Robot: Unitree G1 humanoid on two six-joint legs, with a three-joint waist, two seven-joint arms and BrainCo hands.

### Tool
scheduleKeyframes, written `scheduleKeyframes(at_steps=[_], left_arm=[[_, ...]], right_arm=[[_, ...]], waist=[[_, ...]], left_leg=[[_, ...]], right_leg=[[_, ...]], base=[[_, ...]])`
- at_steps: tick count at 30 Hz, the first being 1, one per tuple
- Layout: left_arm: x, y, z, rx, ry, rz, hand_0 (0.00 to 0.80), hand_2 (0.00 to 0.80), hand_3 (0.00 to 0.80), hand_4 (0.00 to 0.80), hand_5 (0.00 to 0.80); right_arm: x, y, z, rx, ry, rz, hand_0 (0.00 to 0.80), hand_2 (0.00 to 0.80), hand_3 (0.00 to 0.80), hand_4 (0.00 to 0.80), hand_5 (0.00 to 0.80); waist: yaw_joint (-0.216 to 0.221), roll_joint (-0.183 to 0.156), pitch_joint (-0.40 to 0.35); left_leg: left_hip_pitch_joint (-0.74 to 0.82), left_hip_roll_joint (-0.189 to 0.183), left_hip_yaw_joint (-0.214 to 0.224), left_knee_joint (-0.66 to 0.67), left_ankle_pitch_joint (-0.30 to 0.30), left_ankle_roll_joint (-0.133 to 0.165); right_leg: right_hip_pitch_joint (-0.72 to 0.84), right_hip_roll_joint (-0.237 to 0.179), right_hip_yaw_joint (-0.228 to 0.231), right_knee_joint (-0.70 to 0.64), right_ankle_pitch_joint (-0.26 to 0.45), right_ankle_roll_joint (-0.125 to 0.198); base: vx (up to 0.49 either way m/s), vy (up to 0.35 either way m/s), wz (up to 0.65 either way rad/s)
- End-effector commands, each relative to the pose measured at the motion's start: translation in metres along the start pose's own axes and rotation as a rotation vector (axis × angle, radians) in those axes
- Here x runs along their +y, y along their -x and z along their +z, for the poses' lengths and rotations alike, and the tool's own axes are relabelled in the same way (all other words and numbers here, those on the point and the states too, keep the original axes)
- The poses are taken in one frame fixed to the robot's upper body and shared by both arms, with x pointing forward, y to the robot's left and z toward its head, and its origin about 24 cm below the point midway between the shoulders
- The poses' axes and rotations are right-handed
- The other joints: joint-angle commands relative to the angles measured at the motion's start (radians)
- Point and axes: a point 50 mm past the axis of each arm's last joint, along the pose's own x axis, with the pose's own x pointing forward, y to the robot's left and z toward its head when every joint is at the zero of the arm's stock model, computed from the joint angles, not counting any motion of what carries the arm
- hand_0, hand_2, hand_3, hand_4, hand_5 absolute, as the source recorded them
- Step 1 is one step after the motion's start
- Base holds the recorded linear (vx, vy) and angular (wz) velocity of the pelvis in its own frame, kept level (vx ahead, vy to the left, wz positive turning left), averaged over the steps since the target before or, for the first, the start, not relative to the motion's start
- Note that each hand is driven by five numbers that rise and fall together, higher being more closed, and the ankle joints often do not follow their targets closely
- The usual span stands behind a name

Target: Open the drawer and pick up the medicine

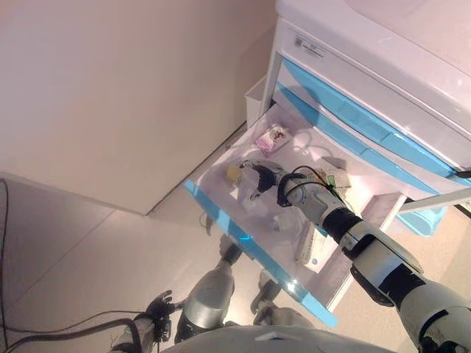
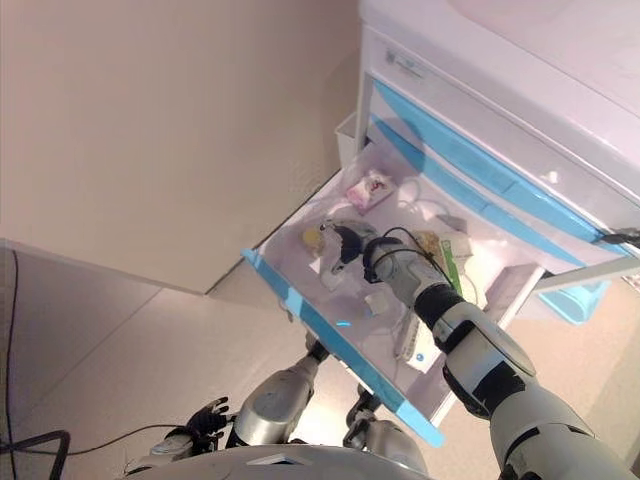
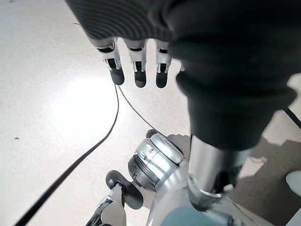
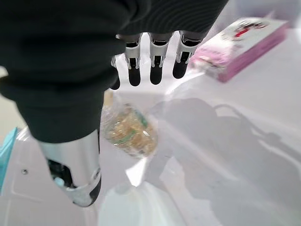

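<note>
The drawer (image 1: 221, 206) stands pulled open in the centre of the left eye view, its blue front edge running from mid-left down toward the lower right. The right hand (image 4: 155, 66) hovers inside it, fingers straight and relaxed, holding nothing. Just under that hand, in the right wrist view, lies a small clear-wrapped packet (image 4: 129, 132) of yellowish contents, which I take for the medicine; it rests on the drawer floor near the upper-left corner of the drawer as the left eye view shows it. A pink box (image 4: 240, 40) sits beyond the fingertips, apart from the packet.

The packet looks light and soft, and its film is probably slippery and crinkly, so a pinch across its middle between thumb and fingers should serve better than a grip on a loose edge. Its long axis runs diagonally in the right wrist view, from upper left to lower right.

The left hand (image 3: 136, 70) hangs over the floor, fingers straight and empty.
</note>
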Motion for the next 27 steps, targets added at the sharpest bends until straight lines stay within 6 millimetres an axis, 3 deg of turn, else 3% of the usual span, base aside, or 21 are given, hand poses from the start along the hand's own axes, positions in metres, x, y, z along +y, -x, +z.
scheduleKeyframes(at_steps=[1,9,11,18,27], left_arm=[[-0.001,0.004,-0.017,0.035,-0.009,-0.005,0.0,0.0,0.0,0.0,0.0],[0.0,0.007,-0.021,-0.009,0.013,-0.02,0.0,0.0,0.0,0.0,0.0],[0.0,0.007,-0.02,-0.023,0.023,-0.027,0.0,0.0,0.0,0.0,0.0],[0.001,0.008,-0.019,-0.039,0.033,-0.027,0.0,0.0,0.0,0.0,0.0],[-0.003,0.006,-0.009,-0.088,0.018,-0.049,0.0,0.0,0.0,0.0,0.0]], right_arm=[[-0.015,-0.008,0.022,-0.068,0.017,-0.058,0.0,0.0,0.0,0.0,0.0],[-0.011,-0.009,0.01,0.001,-0.043,-0.083,0.0,0.0,0.0,0.0,0.0],[-0.012,-0.009,0.011,0.008,-0.051,-0.096,0.0,0.0,0.0,0.0,0.0],[-0.023,-0.008,0.007,0.034,-0.092,-0.179,0.0,0.0,0.0,0.0,0.0],[-0.04,-0.012,0.01,0.049,-0.148,-0.266,0.0,0.0,0.0,0.0,0.0]], waist=[[0.023,-0.002,-0.023],[0.045,0.006,-0.035],[0.048,0.0,-0.031],[0.056,0.013,-0.011],[0.057,0.02,0.012]], left_leg=[[0.008,-0.018,0.042,0.005,-0.024,0.014],[0.009,-0.026,0.015,0.015,-0.025,0.013],[0.022,-0.024,0.016,0.018,-0.05,0.01],[0.008,-0.034,0.016,0.066,-0.068,0.015],[-0.017,-0.039,0.012,0.063,-0.045,0.03]], right_leg=[[-0.049,-0.073,0.007,0.181,-0.05,-0.013],[-0.038,-0.088,-0.019,0.197,-0.062,-0.013],[-0.031,-0.088,-0.007,0.208,-0.091,-0.013],[-0.034,-0.099,-0.002,0.227,-0.092,-0.008],[-0.051,-0.096,-0.005,0.212,-0.055,-0.001]], base=[[0.021,0.038,0.19],[0.048,0.023,0.14],[0.089,-0.028,0.04],[0.02,0.044,0.04],[-0.023,0.025,0.01]])
